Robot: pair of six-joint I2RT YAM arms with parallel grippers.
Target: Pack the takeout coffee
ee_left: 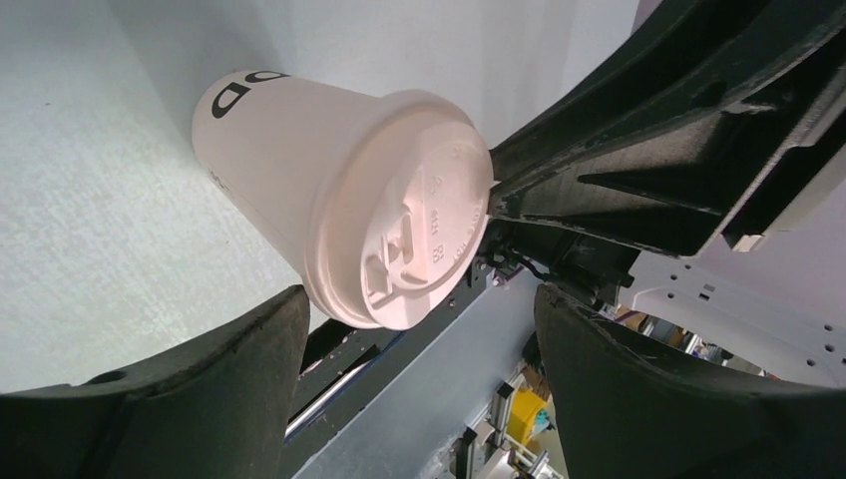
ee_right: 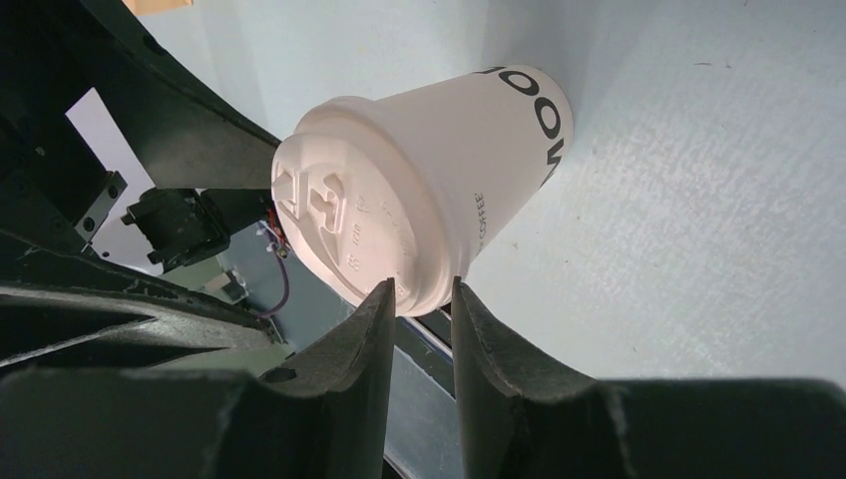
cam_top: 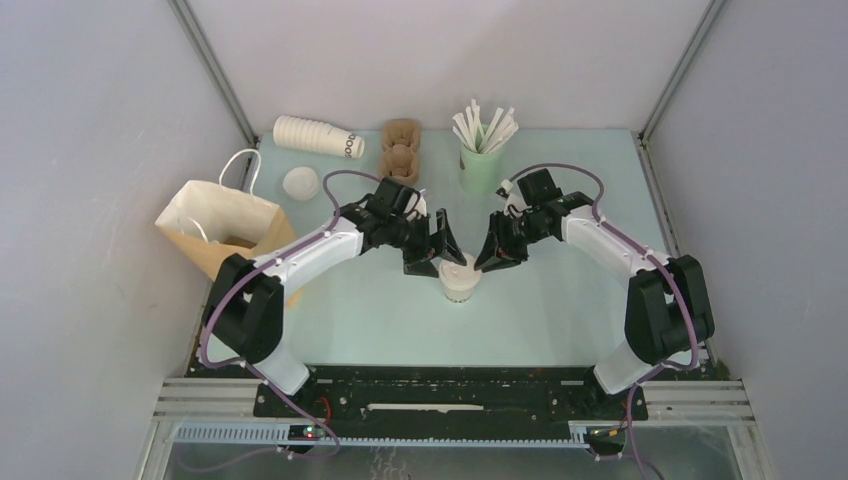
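Left wrist: cream-white lidded cup (ee_left: 299, 170); dark lettering

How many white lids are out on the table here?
2. One lid sits on the cup mid-table; a loose lid lies beside the paper bag, perhaps with more nested beneath.

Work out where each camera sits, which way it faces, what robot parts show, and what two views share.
Top external: above and behind the bases, looking down on the table; both arms show, left gripper and right gripper flanking the lidded cup.
Left wrist: on the left arm, looking past its wide-open fingers at the lid.
Right wrist: on the right arm, looking past its narrowly parted fingers at the lid's rim.
Shared: both wrist views show that cup, from opposite sides.
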